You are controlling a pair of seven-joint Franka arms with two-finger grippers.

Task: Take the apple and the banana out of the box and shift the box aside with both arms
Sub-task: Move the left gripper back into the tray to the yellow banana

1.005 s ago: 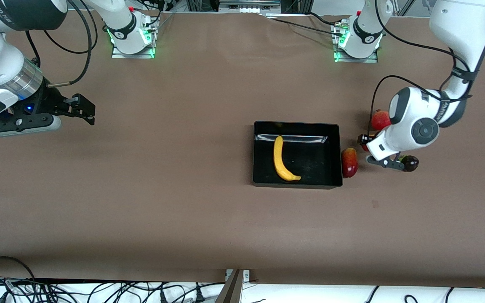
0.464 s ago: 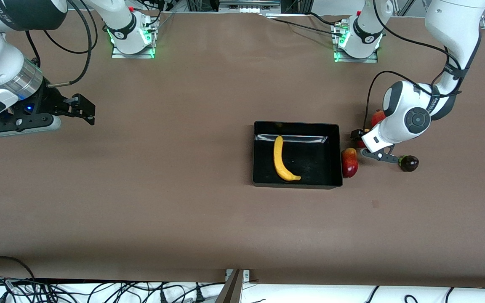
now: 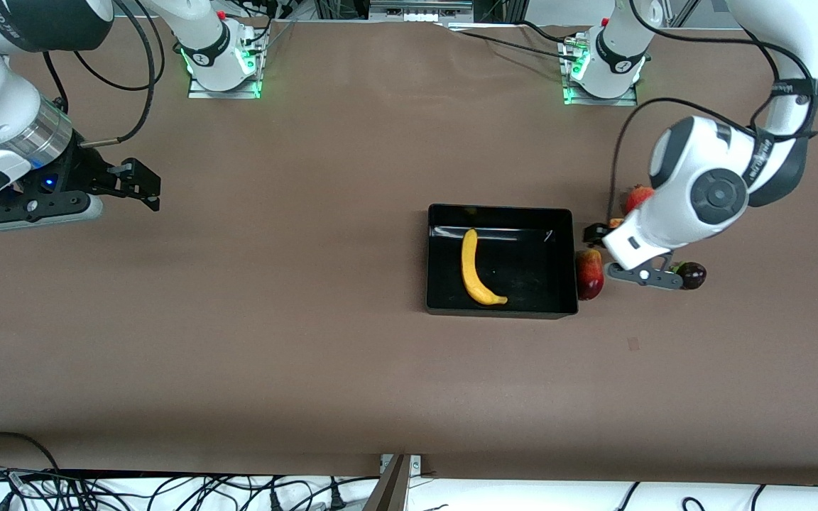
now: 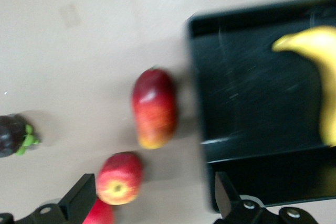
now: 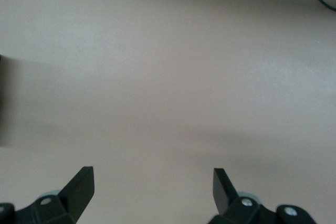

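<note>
The black tray (image 3: 526, 277) lies mid-table with the yellow banana (image 3: 475, 270) in it. Both also show in the left wrist view: the tray (image 4: 247, 103) and the banana (image 4: 323, 82). The small red-yellow apple (image 4: 119, 178) lies on the table beside the tray toward the left arm's end; the left arm hides it in the front view. My left gripper (image 3: 615, 250) hangs open over it. In the left wrist view (image 4: 151, 199) the apple lies between the jaws, close to one finger (image 4: 79, 199). My right gripper (image 3: 140, 186) waits open and empty at the right arm's end, over bare table (image 5: 152, 187).
A red-yellow mango (image 3: 589, 274) lies against the tray's wall (image 4: 154, 108). A red pomegranate (image 3: 637, 197) lies farther from the front camera than the apple (image 4: 100, 214). A dark mangosteen (image 3: 691, 275) lies toward the left arm's end (image 4: 13, 136).
The left arm has shifted its hand toward the tray and lifted its wrist and elbow, staying over the fruits beside the tray. The right arm has not moved.
</note>
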